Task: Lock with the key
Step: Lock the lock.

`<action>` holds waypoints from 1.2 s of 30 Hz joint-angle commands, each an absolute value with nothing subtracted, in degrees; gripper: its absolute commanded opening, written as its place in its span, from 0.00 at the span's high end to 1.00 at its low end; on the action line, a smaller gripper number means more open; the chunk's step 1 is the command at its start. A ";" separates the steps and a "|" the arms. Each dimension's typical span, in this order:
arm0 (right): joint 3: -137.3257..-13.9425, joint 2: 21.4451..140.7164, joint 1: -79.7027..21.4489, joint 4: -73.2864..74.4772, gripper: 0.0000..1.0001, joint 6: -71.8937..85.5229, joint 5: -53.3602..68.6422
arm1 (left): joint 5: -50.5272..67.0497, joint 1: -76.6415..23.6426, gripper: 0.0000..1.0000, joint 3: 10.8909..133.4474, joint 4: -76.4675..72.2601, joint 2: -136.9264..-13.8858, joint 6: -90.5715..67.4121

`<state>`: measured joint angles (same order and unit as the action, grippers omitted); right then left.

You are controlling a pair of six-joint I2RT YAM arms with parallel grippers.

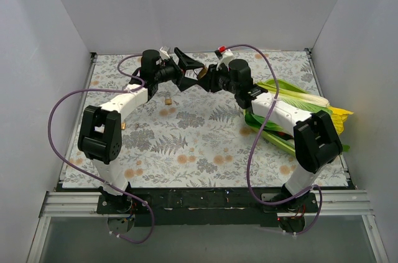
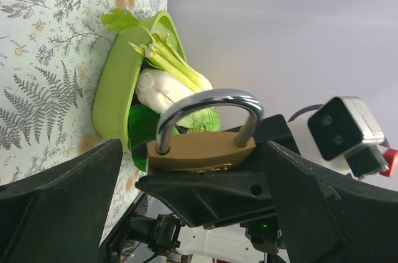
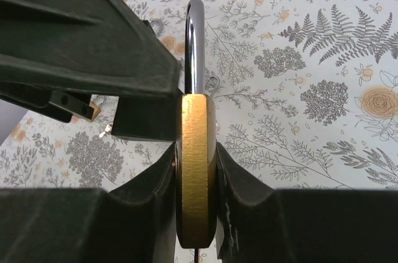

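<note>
A brass padlock (image 3: 196, 151) with a steel shackle (image 2: 205, 98) is held on its side above the back middle of the table, edge-on in the right wrist view. My right gripper (image 3: 196, 173) is shut on its body. Both shackle legs enter the body. My left gripper (image 1: 188, 70) is open just left of the padlock (image 1: 203, 71), its two fingers spread wide on either side of it and of the right gripper, touching neither. A small brass-coloured piece (image 1: 166, 98) lies on the cloth below the left gripper; I cannot tell whether it is the key.
A green bin (image 1: 277, 135) holding leafy vegetables (image 1: 298, 95) stands at the right side of the flowered cloth (image 1: 186, 132), under the right arm. White walls enclose the table on three sides. Purple cables loop from both arms.
</note>
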<state>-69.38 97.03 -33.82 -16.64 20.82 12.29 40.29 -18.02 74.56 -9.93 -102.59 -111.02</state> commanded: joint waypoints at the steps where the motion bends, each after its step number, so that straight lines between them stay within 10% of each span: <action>1: -73.65 95.45 -34.63 -26.10 0.99 20.13 11.69 | 38.85 -18.72 0.05 75.06 -8.45 -101.95 -111.18; 14: -73.65 95.71 -35.86 -25.23 0.99 19.42 10.99 | 38.93 -19.51 0.28 75.23 -9.23 -101.69 -110.57; 36: -74.09 96.50 -35.95 -23.38 0.99 20.92 11.60 | 35.24 -21.71 0.18 76.91 -4.22 -99.84 -103.36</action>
<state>-69.67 97.82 -35.66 -16.19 20.60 11.05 36.01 -20.51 75.29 -6.52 -102.85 -105.91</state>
